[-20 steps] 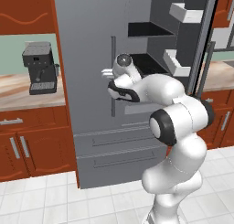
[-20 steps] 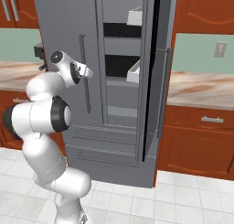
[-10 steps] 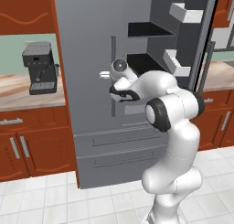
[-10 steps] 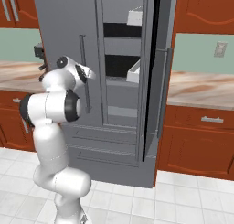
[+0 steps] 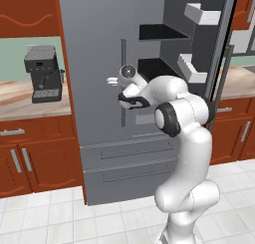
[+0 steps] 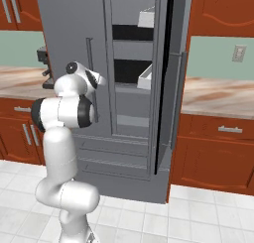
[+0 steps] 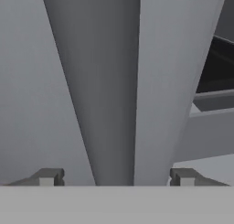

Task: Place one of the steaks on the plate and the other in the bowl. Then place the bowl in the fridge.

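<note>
Fridge (image 5: 99, 63), tall and grey, stands directly ahead of your base between two runs of red-brown cabinets. Its right upper door is swung open, showing a dark interior with shelves and white door bins (image 5: 201, 13); its left upper door is shut, and the two lower drawers (image 5: 129, 163) are closed. The arm is folded up in front of the fridge with the hand at the vertical bar handle (image 5: 122, 88) of the shut left door. In the hand view the gripper (image 7: 114, 177) has its fingertips (image 7: 48, 176) set well apart, one on each side of the handle bar (image 7: 114, 90), which runs up between them. They grip nothing; whether they touch the bar you cannot tell.

Progress, as a judgement: the steaks, the plate and the bowl cannot be located from these views, so you cannot tell whether the sorting steps are done or whether the bowl is already inside. What can be read is that you are working on the fridge doors, not carrying anything.

Surroundings: a dark coffee machine (image 5: 44, 73) sits on the counter (image 5: 30, 101) left of the fridge, and more counter (image 6: 218, 95) lies to the right. The open right door stands out into the room beside the arm's elbow; mind it when you swing.
</note>
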